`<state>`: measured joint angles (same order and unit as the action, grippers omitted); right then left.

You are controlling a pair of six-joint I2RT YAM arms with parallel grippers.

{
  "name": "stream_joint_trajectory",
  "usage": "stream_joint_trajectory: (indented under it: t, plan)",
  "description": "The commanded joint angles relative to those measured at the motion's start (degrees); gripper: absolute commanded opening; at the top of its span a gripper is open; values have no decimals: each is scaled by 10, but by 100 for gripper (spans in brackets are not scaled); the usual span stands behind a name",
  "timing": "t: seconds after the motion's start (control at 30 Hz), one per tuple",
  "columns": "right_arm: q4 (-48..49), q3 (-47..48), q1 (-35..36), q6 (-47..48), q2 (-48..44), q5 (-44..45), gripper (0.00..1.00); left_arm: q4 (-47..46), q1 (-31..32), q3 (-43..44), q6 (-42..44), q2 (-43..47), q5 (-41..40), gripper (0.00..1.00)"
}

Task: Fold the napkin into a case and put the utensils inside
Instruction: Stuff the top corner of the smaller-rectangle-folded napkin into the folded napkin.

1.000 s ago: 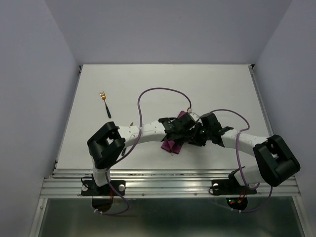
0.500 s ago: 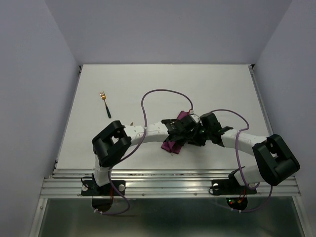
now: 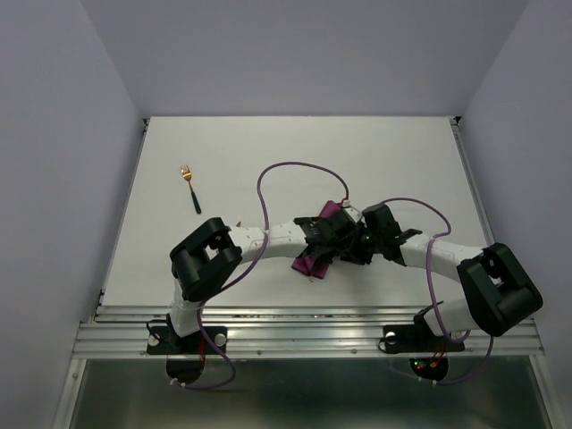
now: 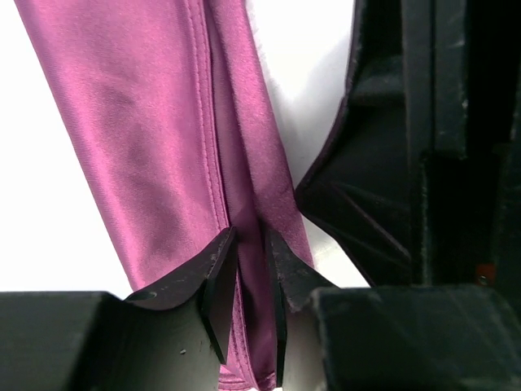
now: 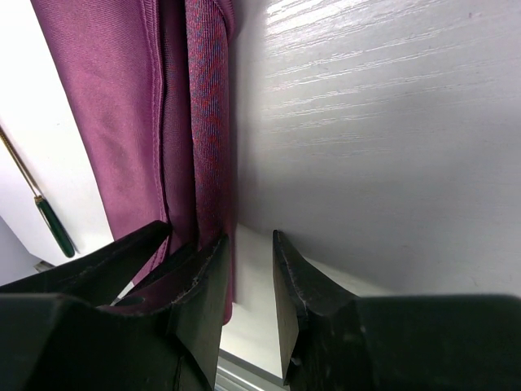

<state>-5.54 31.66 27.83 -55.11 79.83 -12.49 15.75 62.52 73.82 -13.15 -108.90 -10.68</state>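
Inward left arm (image 3: 268, 237) bends; left tool (image 4: 251, 236) closing on napkin (image 4: 155, 122)

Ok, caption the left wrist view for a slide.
Left gripper closing on a hemmed fold of the plum napkin.

A white counter (image 3: 402, 152) fills the view, pale lavender walls (image 3: 54, 134) rising at nine, twelve and three o'clock (a ribbed metal rail (image 3: 304, 326) spans six).
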Motion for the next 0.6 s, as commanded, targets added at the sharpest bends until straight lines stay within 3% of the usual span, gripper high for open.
stream_joint_trajectory:
  t: [0.0,0.3,0.47,0.57]
  plan:
    - [-4,4,5,1,-5,5,34,-5,2,-5,1,6,-30,33]
    - [-3,7,5,2,-2,3,34,-5,5,-18,-7,51,-66,33]
    - [-3,9,5,2,0,4,34,-2,6,-20,-4,45,-61,47]
    - [-3,9,5,3,1,3,34,-3,8,-21,-4,43,-58,50]
